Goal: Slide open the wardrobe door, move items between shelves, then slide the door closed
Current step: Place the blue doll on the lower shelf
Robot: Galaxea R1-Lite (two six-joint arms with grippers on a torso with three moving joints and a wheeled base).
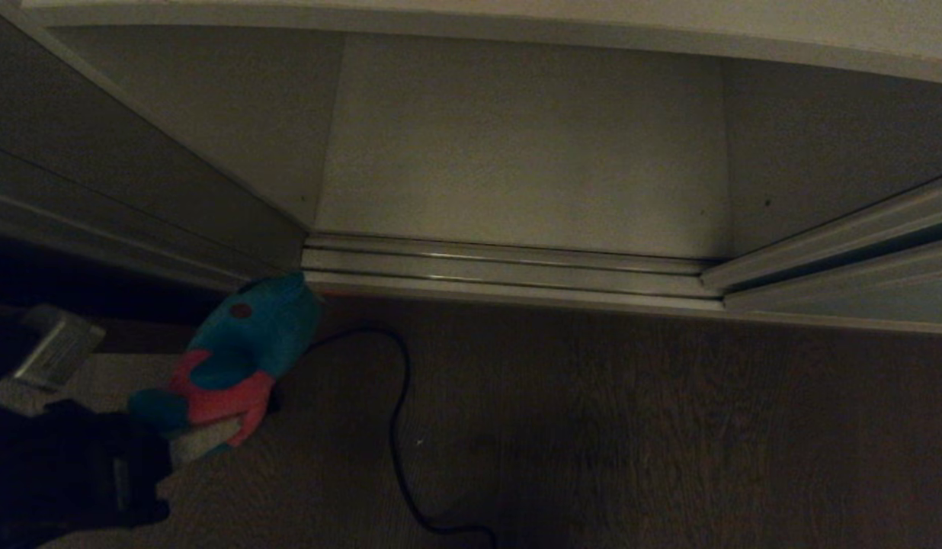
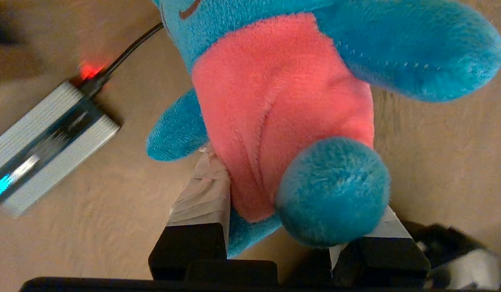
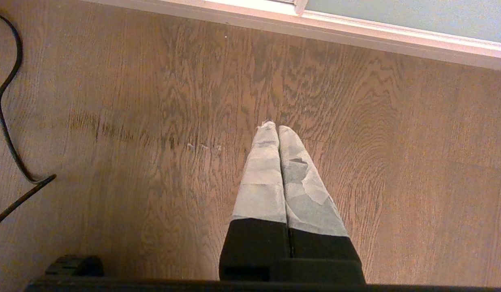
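My left gripper at the lower left, over the floor in front of the wardrobe, is shut on the blue plush toy with a red belly. In the left wrist view the taped fingers squeeze the toy's lower body from both sides. The wardrobe stands open: a bare off-white shelf lies behind the ribbed floor track. The pale grey-green sliding door sits at the right, also in the right wrist view. My right gripper hangs shut and empty over the wood floor. The pink toy is out of view.
A silver ribbed box with lit indicators lies on the floor at the far left. A black cable loops from it across the wood floor. A dark panel bounds the opening on the left.
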